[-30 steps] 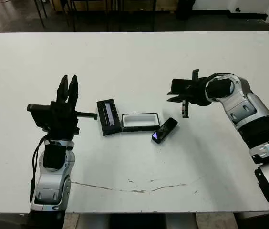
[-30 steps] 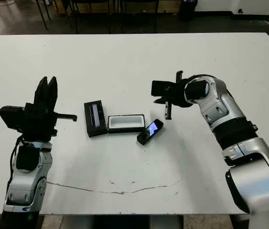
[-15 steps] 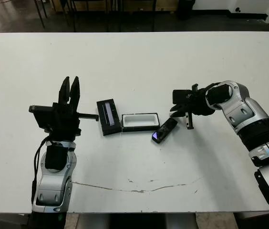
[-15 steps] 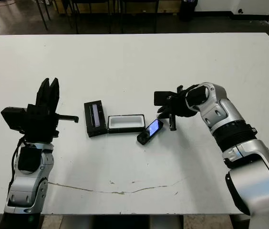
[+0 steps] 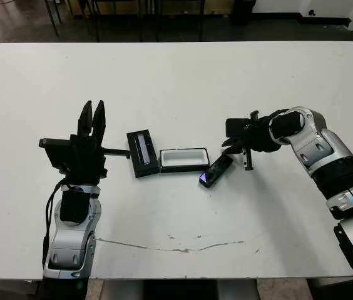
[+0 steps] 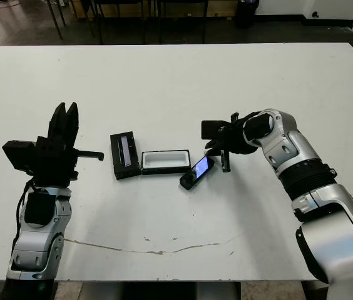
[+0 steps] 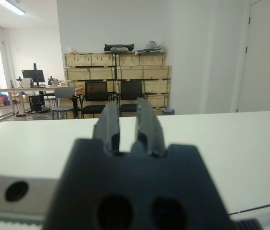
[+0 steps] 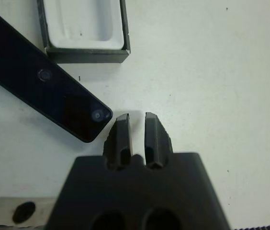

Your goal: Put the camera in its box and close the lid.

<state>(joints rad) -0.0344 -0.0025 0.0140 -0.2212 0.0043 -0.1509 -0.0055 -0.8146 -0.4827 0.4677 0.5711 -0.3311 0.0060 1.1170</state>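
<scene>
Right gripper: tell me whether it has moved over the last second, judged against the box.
Yes. The right gripper has come down and slightly towards the box; it now sits low beside the camera, which it is not holding.

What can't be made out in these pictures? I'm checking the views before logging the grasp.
- Right wrist view: the camera and the box are cut off by the picture's edges.
- Left wrist view: the left hand and its black body block the table; only part of the box shows.
- Eye views: the right hand is too small to judge contact with the camera; the lid strip detail is unreadable.
</scene>
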